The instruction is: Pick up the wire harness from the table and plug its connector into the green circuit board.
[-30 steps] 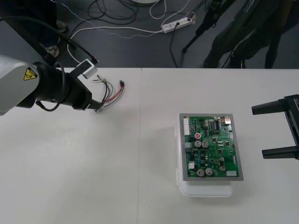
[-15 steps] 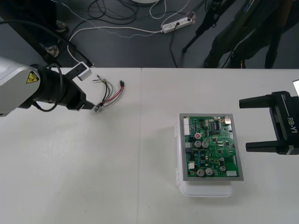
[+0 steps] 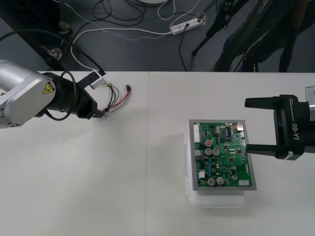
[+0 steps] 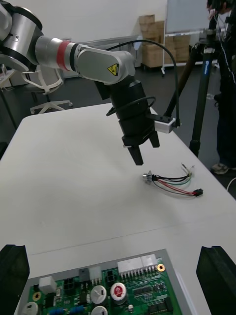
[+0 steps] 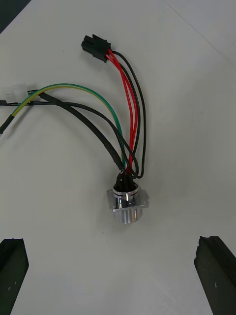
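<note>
Wire harness (image 3: 117,98) lies flat on the table (image 3: 98,172) near its far edge. Its metal socket (image 5: 129,204) points toward my left gripper (image 3: 102,114), with the black plug (image 5: 95,47) at the other end. I see that gripper hovering over the socket, fingers spread wide and empty. My right gripper (image 3: 247,125) stands open at the green circuit board (image 3: 224,155).

I get bright, even light on the table (image 3: 98,187) — faint shadows, a glint on the socket (image 5: 129,205), dimmer floor (image 3: 147,51) at twelve o'clock.
</note>
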